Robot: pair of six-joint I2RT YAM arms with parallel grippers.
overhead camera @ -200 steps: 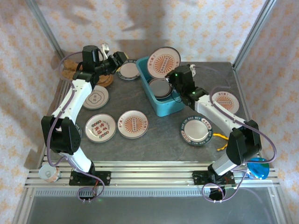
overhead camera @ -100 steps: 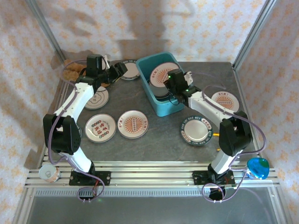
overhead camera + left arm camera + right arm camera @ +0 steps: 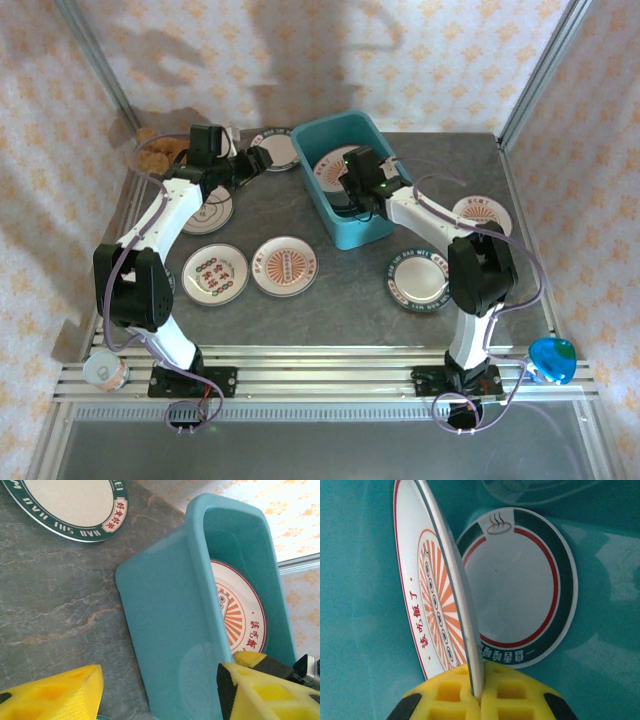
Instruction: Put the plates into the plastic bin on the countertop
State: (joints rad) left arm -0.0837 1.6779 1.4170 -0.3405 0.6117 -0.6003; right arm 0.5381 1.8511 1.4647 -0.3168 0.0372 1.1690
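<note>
dark grey tabletop (image 3: 350, 295), patterned walls behind. toward its back stands the plastic bin (image 3: 358, 232). a green-rimmed plate (image 3: 520, 580) lies flat on its floor, and the right jaws pinch an orange sunburst plate (image 3: 437, 595) on edge inside it. the left jaws stand wide, empty, just beside the bin's outer wall. other plates (image 3: 284, 266) lie about the tabletop.

Bright, even overhead light on my feed. Soft arm shadows smear the patterned back wall (image 3: 300, 60), fainter ones on the dark grey stone-look countertop (image 3: 350, 290). Left wrist view: pale sheen on the teal-blue rectangular plastic bin (image 3: 170, 645), yellow foam fingers (image 3: 55, 695) out of focus. Right wrist view: orange-rayed white plate (image 3: 435, 610) sharp, yellow pads (image 3: 445, 692) slightly soft.
</note>
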